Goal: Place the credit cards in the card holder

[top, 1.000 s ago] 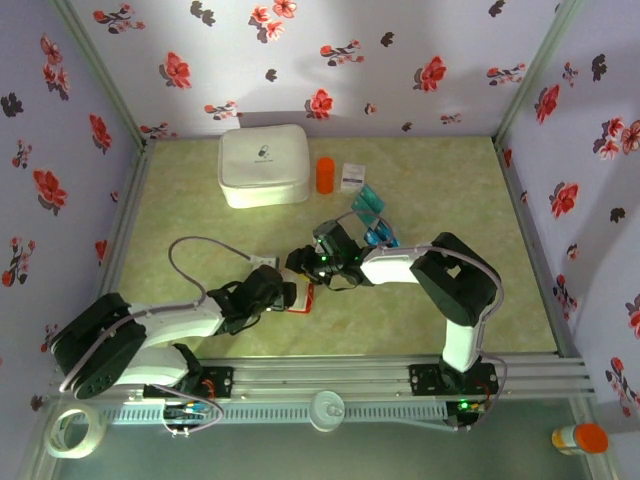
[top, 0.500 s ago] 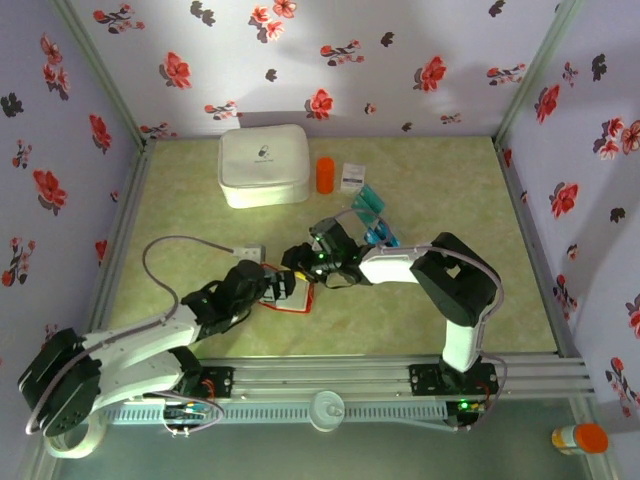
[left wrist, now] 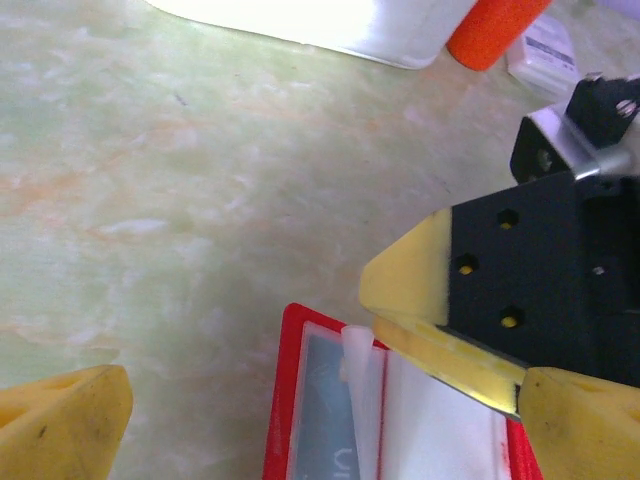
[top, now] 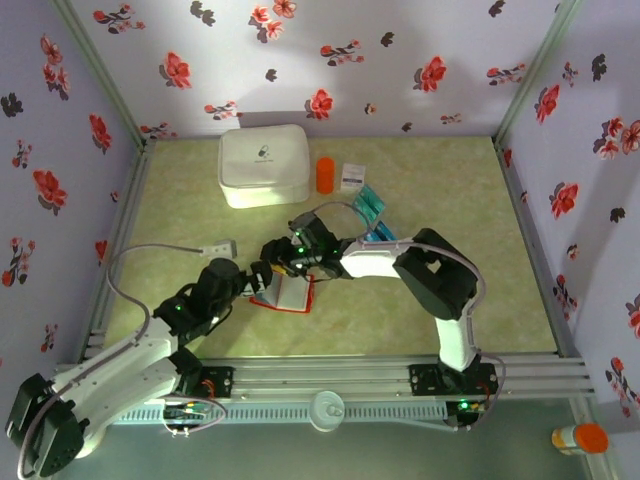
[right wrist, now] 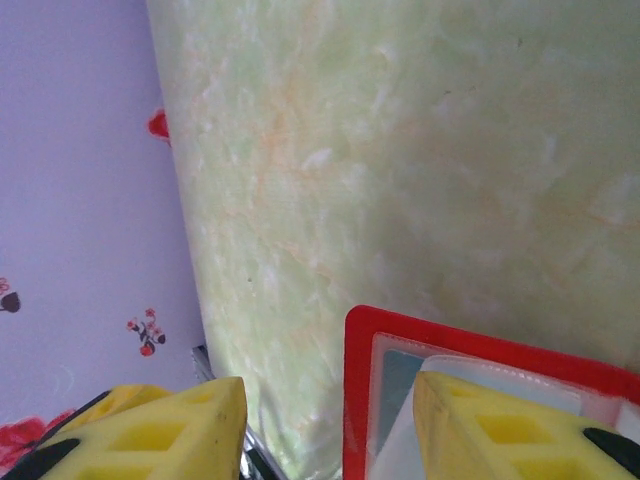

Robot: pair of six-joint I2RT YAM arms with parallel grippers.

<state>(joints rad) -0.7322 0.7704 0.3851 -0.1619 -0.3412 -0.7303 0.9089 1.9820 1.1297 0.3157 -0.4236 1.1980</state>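
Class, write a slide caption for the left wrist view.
Right tool at the open red card holder; white case and orange cylinder behind.

card holder: red, pale inside | table: green marbled | walls: lilac, red-black flowers | fingers: yellow

Both arms show white shells over black joints, a grey cable loops off the left, and blocky yellow fingers cap a black, hole-dotted plate.
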